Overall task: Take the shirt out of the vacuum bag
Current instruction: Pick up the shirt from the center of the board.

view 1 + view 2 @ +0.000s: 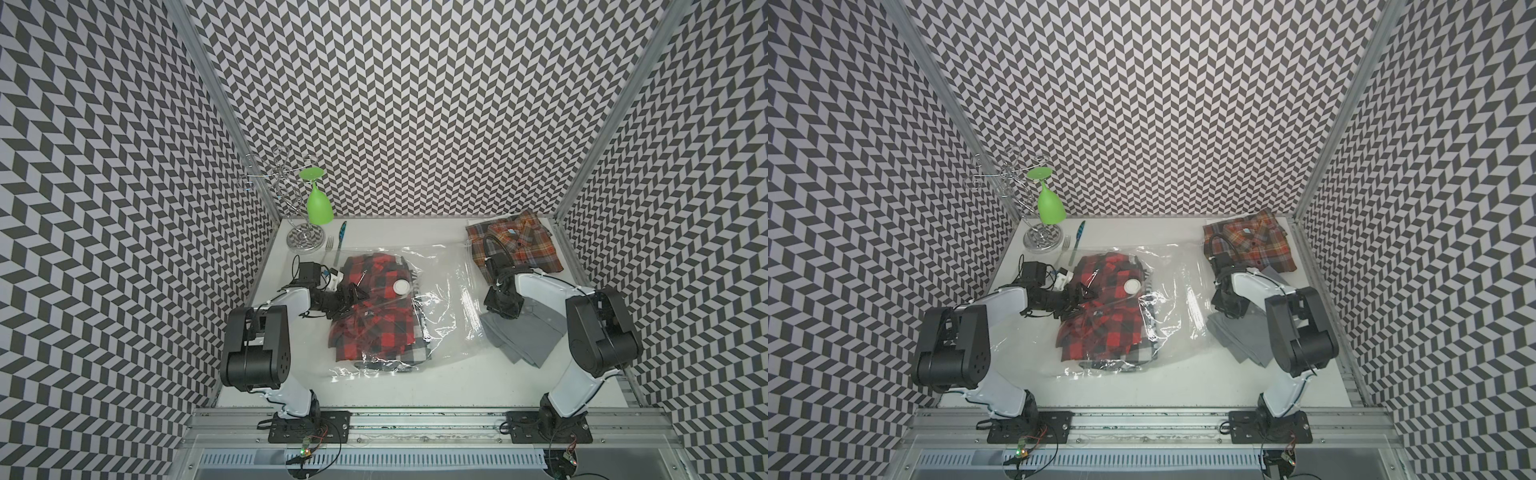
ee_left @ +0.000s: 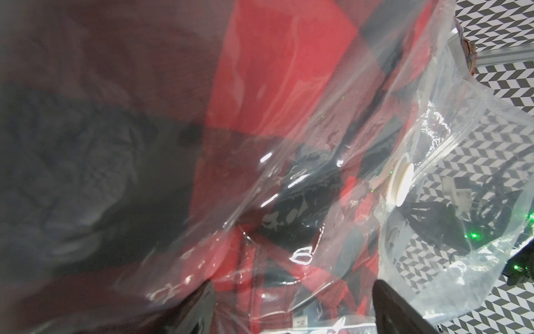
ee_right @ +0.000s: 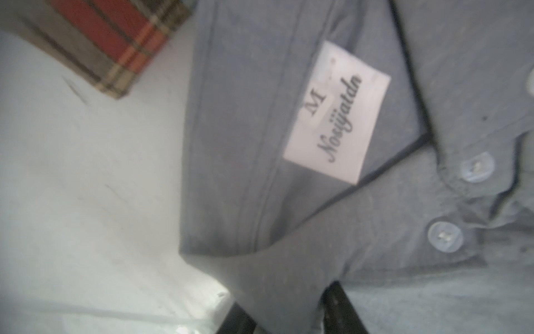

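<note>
The clear vacuum bag (image 1: 440, 299) (image 1: 1179, 299) lies crumpled mid-table with its white valve cap (image 1: 401, 286) (image 2: 401, 185) facing up. Inside it is a red-and-black plaid shirt (image 1: 374, 332) (image 1: 1100, 332) (image 2: 274, 72), lying over a black-and-white checked cloth. My left gripper (image 1: 353, 297) (image 2: 293, 284) is at the bag's left side, jaws wide open, with plaid cloth and plastic film between the fingers. My right gripper (image 1: 505, 309) (image 3: 286, 297) is to the right of the bag, on a grey shirt (image 1: 523, 340) (image 3: 318, 245). It pinches a fold of that shirt beside the collar.
An orange plaid shirt (image 1: 519, 241) lies at the back right. A wire rack (image 1: 305, 239) at the back left holds an upturned green glass (image 1: 319, 203). A fork (image 1: 330, 245) and a blue-handled utensil (image 1: 341, 237) lie beside it. A black box with cables (image 1: 309, 272) is part of the left arm's wrist.
</note>
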Available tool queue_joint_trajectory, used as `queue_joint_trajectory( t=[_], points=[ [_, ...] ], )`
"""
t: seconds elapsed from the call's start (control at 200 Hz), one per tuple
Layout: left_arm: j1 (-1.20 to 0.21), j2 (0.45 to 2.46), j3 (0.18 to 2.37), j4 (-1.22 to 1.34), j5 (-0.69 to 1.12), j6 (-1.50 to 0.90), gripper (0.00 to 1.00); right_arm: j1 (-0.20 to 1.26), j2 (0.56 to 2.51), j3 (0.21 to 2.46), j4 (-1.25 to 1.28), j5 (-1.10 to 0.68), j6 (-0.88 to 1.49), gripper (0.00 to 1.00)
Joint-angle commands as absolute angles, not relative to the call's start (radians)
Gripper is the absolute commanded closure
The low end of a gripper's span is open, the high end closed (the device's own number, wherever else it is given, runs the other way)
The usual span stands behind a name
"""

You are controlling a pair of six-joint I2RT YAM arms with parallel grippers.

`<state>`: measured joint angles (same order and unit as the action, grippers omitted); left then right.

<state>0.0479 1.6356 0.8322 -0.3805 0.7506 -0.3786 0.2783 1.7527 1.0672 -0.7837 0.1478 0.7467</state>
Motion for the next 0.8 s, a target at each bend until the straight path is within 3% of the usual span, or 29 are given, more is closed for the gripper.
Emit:
queue_joint_trajectory(
  t=[0.0,0.095,0.14,0.536,0.796],
  points=[
    [0.066,1.711,0.771,-0.433,0.538,-0.35,0.12,0.282,1.813,0.987,-0.712,0.075,0.75,0.79],
    [0.067,1.712,0.772,-0.436,0.538,-0.348,0.12,0.279,1.786,0.961,-0.685,0.053,0.753,0.97],
    [0.066,1.712,0.773,-0.436,0.538,-0.348,0.13,0.277,1.762,0.948,-0.677,0.044,0.755,1.0],
    [0.067,1.707,0.773,-0.437,0.534,-0.345,0.14,0.155,1.392,0.896,-0.631,-0.044,0.831,1.0],
    [0.066,1.709,0.774,-0.439,0.531,-0.344,0.15,0.028,1.29,0.941,-0.642,-0.08,0.827,1.0]
  ],
)
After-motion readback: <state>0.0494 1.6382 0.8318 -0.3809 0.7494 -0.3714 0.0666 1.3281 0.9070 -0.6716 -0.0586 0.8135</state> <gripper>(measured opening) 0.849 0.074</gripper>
